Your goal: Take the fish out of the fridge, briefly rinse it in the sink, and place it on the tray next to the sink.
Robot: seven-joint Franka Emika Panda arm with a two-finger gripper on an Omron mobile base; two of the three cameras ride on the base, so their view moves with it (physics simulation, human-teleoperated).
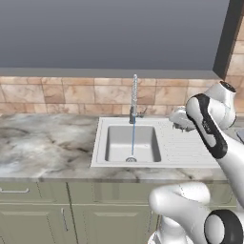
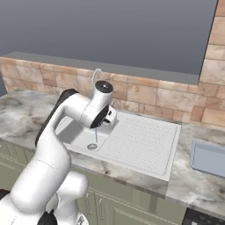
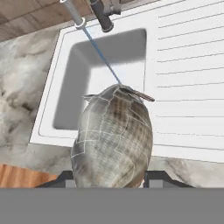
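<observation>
Over the sink (image 3: 188, 65), at the seam between basin and ribbed drainboard, the fish (image 3: 113, 138) was pinched in your tool (image 3: 112, 175), its body jutting forward from between the tips. Water ran from the faucet (image 1: 134, 97) into the basin, so you were at the rinse. Next, I judge, you needed to bring it left, under the running water, to rinse it.
</observation>
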